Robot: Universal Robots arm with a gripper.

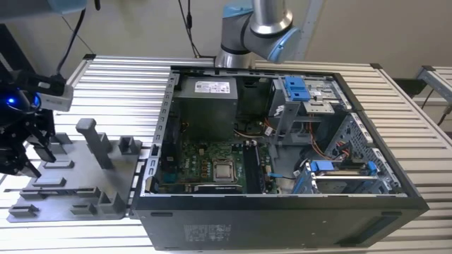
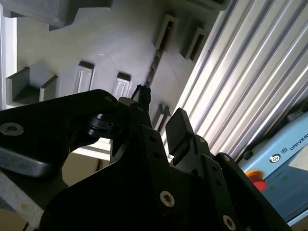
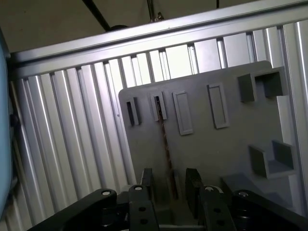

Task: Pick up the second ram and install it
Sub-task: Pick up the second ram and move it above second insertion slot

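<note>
Gripper [image 3: 169,174] fingers [image 3: 147,184] stand nearest the lens in the first wrist view, spread to either side of the ram [image 3: 163,137], which stands on edge in a slot of the grey tray [image 3: 216,154]; whether they touch it cannot be told. Second wrist view: gripper [image 2: 161,115] body in front, ram [image 2: 155,60] on edge in the tray [image 2: 110,53] beyond. Exterior view: gripper [image 1: 32,159] over the tray [image 1: 78,174] at the exterior view's left, beside the open case [image 1: 282,222] on the slatted table [image 1: 120,79].

Open computer case [image 1: 268,225] beside grey tray [image 1: 81,180] on slatted table [image 1: 120,90].
</note>
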